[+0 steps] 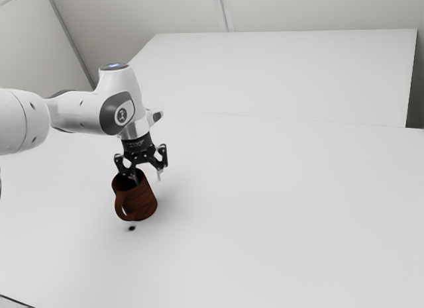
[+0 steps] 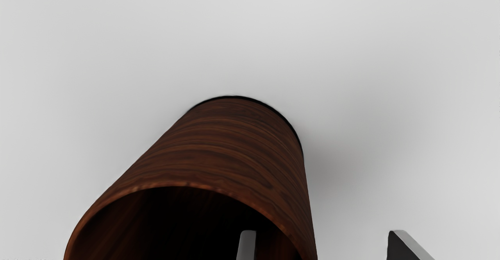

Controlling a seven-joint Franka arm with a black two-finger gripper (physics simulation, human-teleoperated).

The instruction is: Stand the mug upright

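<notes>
Brown wood-grained mug [image 1: 141, 203] stands on its base, mouth up, upright as far as the views settle it; a slight lean cannot be excluded. It is on the white worktop [image 1: 278, 208], toward the exterior view's left, well apart from the faint far edge. Its handle [image 1: 120, 207] is on the mug's left in the exterior view, a small dark spot [image 1: 132, 228] beneath it, likely shade.

Hand [image 1: 148, 179] is released: one finger [image 2: 247, 246] inside the mouth, the other [image 2: 408, 248] outside, the wall between them unpinched. The pose the task asks for is there; the scene would suit a hand letting go or one about to take hold.

Handling, by judgement: stiff, probably light to moderate, smooth enough to slip if pinched off-centre; fragility uncertain. Best hold is the wall just below the rim [image 2: 187, 186], pads flat to it. The handle is a poorer purchase, apt to swivel the body. Sideways pressure high on the wall could tip it.
</notes>
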